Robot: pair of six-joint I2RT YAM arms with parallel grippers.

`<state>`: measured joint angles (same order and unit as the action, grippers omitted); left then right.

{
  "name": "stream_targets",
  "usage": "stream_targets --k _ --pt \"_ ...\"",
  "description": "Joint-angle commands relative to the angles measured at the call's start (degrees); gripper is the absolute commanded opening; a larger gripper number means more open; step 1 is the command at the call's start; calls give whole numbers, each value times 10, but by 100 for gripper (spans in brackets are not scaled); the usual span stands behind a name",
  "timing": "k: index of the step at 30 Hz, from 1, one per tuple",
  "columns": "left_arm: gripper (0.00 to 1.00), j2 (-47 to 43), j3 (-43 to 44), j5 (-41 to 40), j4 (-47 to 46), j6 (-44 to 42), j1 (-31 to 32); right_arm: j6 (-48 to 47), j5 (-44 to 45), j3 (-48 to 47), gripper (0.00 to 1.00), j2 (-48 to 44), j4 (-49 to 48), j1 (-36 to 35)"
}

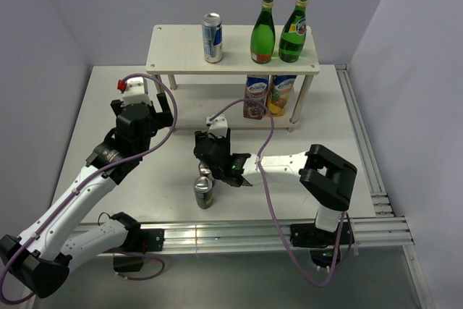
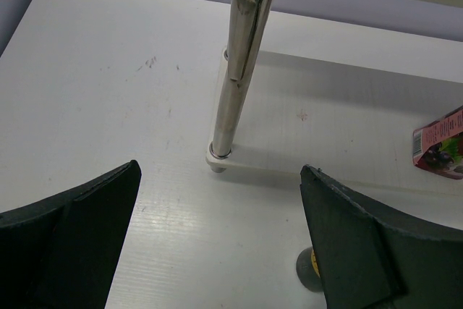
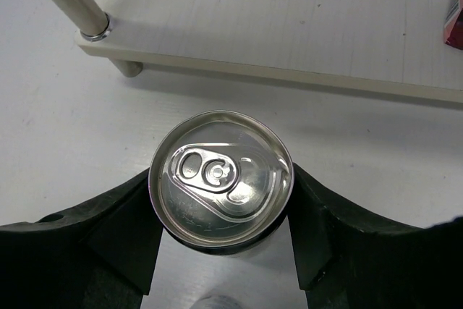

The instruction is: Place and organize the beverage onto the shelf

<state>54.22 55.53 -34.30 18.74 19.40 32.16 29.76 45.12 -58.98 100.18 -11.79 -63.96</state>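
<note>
Item: silver can (image 3: 221, 179), upright on bench (image 1: 325, 106), near side of shelf (image 1: 231, 56), clamped between right gripper (image 3: 221, 200) fingers. Other: left gripper (image 2: 221, 229), fingers wide apart, beside shelf leg (image 2: 235, 85). Top tier: two green bottles (image 1: 262, 32) (image 1: 293, 30).

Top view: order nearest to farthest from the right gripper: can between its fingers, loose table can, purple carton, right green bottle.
1. silver can, between the fingers.
2. loose can, just nearer the arm bases.
3. purple carton, lower tier of the shelf.
4. right green bottle, top tier, far right.
</note>
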Motion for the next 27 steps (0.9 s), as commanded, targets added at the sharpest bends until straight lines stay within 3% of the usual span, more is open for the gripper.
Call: stream_targets --k 1,2,3,5,15,27 --pt "99 -3 23 2 -7 7 -3 5 -1 -19 30 8 -12 6" --pt "99 -3 24 1 -6 7 -2 4 -2 -19 25 5 -12 8" --pt "99 -3 24 1 -6 7 -3 3 -2 -18 10 3 -13 8" --pt "99 -3 24 0 -6 7 -3 -2 1 -18 1 -6 -15 8" --pt "99 -3 24 -3 -7 7 -4 -67 52 -62 0 -70 -24 8" --pt "99 -5 22 -9 -10 7 -4 -228 95 -110 0 -46 -231 46"
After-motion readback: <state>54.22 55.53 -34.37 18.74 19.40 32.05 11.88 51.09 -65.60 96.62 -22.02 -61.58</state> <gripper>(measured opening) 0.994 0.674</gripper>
